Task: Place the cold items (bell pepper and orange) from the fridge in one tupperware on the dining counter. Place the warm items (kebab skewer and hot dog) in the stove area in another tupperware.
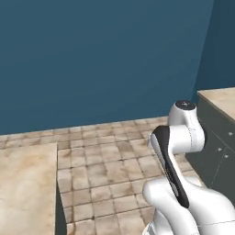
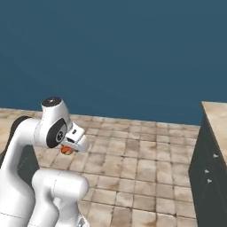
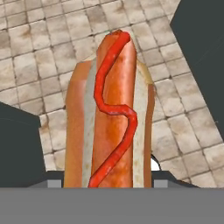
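Note:
A hot dog [image 3: 109,113] in a tan bun, with a wavy red line of ketchup along the sausage, stands lengthwise up the middle of the hand view. My gripper [image 3: 107,181] is shut on its near end, and the bun hides most of both fingers. In the right base view the white hand [image 2: 74,138] hangs off the raised arm, high over the floor. A small orange-brown bit of the hot dog [image 2: 66,150] pokes out under it. The arm's elbow [image 1: 183,133] shows in the left base view.
Beige tiled floor [image 1: 110,165] stretches ahead to a blue wall [image 2: 115,53]. A tan counter top [image 1: 25,183] lies at the lower left. Dark cabinets with a tan top [image 2: 215,146] stand at the right.

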